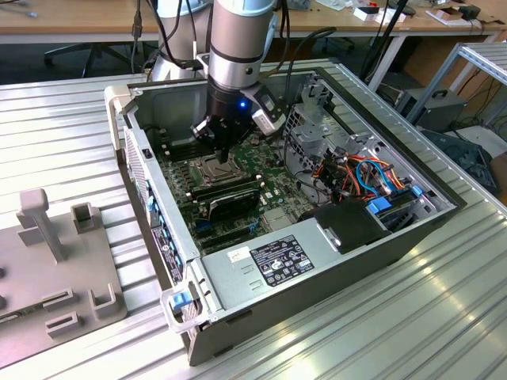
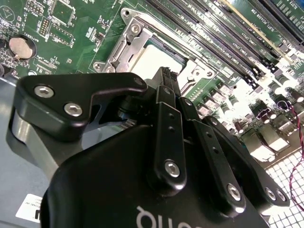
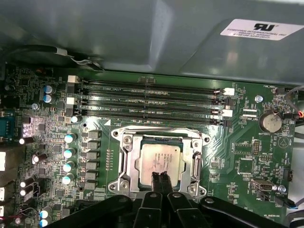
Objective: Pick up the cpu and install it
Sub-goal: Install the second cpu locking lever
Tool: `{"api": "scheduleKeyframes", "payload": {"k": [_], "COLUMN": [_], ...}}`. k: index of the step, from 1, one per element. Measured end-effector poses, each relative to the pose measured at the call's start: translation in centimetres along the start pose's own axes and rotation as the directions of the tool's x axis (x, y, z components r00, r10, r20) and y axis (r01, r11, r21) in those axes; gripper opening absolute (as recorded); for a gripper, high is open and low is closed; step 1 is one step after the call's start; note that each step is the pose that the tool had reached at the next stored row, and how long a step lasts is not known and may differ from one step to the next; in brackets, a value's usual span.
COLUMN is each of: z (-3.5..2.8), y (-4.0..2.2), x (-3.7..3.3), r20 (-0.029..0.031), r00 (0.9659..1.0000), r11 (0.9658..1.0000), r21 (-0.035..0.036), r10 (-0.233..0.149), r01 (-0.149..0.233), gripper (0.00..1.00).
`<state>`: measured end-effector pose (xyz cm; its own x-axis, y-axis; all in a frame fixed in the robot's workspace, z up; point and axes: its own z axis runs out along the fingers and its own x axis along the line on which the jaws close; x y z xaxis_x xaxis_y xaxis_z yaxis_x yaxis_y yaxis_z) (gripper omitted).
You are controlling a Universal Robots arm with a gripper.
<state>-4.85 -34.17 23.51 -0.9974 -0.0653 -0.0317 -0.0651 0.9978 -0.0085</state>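
Cpu [image 3: 160, 162] sits in its socket [image 3: 124, 161], the clenched gripper [image 3: 160, 177] touching its edge. I'd press straight down, gently, keeping clear of the memory slots [image 3: 151, 102].

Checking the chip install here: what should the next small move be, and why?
Probably lift the gripper straight up a little. The chip already lies flat inside the socket frame, the shut gripper sits over its edge, and the memory slots are close beside.
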Motion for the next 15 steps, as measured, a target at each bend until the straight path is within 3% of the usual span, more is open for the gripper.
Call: {"api": "scheduleKeyframes", "payload": {"k": [8, 15], "z": [-0.34, -0.35], "y": [-0.2, -1.42], "x": [0.0, 0.04], "r20": [0.0, -0.0003], "r00": [1.0, 1.0], "r11": [1.0, 1.0], "r21": [0.0017, 0.0044], "r10": [0.0, 0.002], "r01": [0.0, -0.002], "gripper": [0.11, 0.11]}}
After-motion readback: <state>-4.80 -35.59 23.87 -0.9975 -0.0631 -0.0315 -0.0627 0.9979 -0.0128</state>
